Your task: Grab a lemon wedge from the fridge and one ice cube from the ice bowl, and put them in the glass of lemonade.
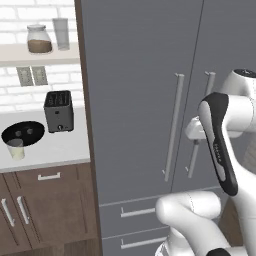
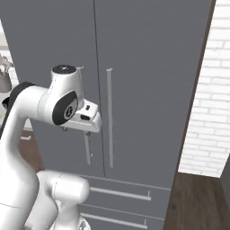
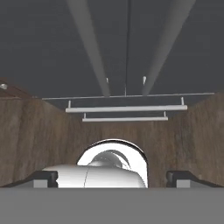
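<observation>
The grey fridge stands with both doors shut, so the lemon wedge is hidden. My gripper points downward just in front of the two long door handles, close to them at mid height. Its dark fingertips sit far apart in the hand view, open, with nothing between them. On the counter to the left lies the black ice bowl. The small glass of lemonade stands right in front of the bowl.
A toaster stands beside the bowl against the fridge's side. A shelf above carries a brown-filled jar and a grey glass. Two fridge drawers lie below the gripper. A white brick wall flanks the fridge's right.
</observation>
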You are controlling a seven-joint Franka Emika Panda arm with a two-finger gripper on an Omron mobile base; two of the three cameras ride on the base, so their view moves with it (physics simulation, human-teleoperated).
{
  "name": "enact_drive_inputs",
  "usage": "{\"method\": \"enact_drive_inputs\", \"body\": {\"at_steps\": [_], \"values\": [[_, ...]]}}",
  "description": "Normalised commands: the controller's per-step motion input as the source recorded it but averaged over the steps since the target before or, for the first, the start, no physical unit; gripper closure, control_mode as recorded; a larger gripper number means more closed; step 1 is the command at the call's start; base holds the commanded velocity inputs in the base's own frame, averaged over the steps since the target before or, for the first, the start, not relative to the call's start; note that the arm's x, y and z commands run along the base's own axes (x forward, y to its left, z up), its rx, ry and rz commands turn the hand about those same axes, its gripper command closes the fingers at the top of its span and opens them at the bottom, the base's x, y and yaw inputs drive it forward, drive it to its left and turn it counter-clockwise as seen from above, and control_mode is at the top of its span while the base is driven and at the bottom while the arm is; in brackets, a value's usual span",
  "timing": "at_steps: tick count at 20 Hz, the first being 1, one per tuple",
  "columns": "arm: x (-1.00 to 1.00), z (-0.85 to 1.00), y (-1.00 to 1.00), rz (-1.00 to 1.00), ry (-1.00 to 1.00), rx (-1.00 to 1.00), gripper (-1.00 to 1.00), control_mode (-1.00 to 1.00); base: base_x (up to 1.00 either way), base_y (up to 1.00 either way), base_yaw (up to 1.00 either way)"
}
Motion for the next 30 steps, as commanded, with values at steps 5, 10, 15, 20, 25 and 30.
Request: {"method": "enact_drive_inputs", "body": {"at_steps": [5, 10, 15, 20, 25, 30], "values": [[0.04, 0.00, 0.00, 0.01, 0.01, 0.00, -1.00, -1.00, 0.00, 0.00, 0.00], [0.05, -0.01, 0.00, 0.01, 0.00, 0.00, -1.00, 1.00, 0.08, 0.00, 0.04], [0.00, 0.00, 0.00, 0.00, 0.00, 0.00, -1.00, 1.00, 0.16, -0.33, 0.20], [0.00, 0.00, 0.00, 0.00, 0.00, 0.00, -1.00, 1.00, 0.01, -0.62, 0.04], [0.00, 0.00, 0.00, 0.00, 0.00, 0.00, -1.00, 1.00, 0.03, -0.39, -0.01], [0.00, 0.00, 0.00, 0.00, 0.00, 0.00, -1.00, 1.00, -0.07, 0.06, -0.19]]}}
